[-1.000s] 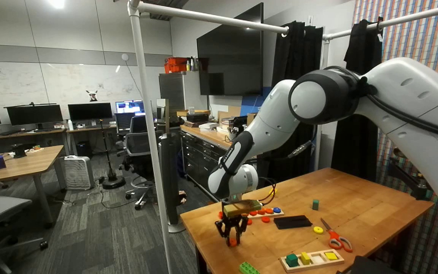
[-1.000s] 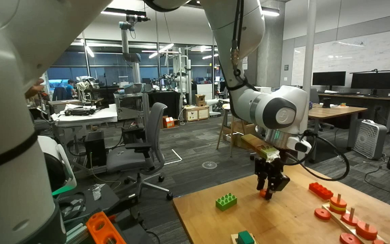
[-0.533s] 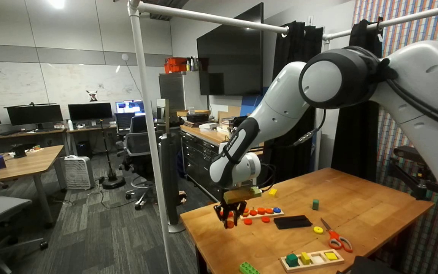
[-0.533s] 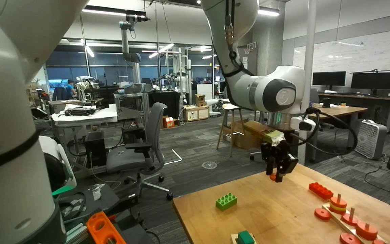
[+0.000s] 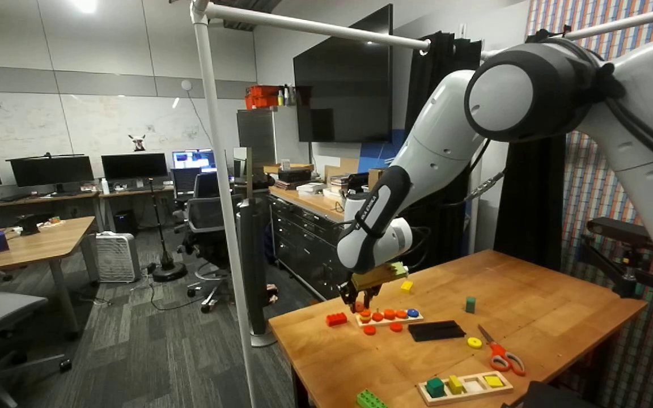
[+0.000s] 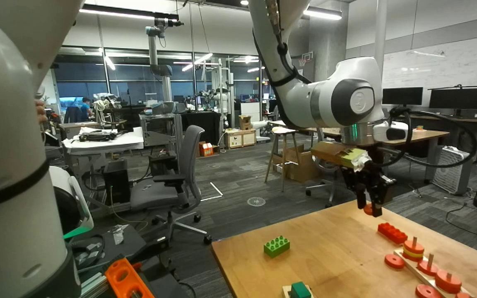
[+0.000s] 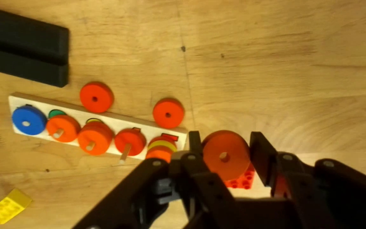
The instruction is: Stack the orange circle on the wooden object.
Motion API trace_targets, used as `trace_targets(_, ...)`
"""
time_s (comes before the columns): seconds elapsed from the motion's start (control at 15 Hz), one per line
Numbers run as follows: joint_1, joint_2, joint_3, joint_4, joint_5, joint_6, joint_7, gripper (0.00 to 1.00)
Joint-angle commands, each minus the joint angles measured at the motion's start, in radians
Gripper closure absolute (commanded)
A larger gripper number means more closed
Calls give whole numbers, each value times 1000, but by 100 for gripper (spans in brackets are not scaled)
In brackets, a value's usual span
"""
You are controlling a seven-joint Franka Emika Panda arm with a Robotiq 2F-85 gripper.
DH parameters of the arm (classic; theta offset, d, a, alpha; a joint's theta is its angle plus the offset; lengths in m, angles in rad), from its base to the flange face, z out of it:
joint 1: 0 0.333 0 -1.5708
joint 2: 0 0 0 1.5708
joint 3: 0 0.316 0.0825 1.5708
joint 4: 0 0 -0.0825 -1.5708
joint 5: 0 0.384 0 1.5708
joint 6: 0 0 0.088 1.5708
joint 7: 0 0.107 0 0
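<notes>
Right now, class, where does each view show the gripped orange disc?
In an exterior view: orange disc, lower middle, above-right of the red brick.
In an exterior view: orange disc, lower right, above-left of the red brick.
Wrist view: orange disc, lower right of centre, partly hiding the red brick.
Shared landmark: the red brick.

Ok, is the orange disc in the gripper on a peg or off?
Off. In the wrist view, the orange disc is held in the gripper, with the red brick beneath it and the peg board to one side.
</notes>
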Motion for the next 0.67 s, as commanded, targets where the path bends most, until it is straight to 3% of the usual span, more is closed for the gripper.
trace_targets(0.0,32,-9,-79,-39,-76,58,71,82)
trace_targets(0.6,-14,51,-91,40,-65,4,58,82)
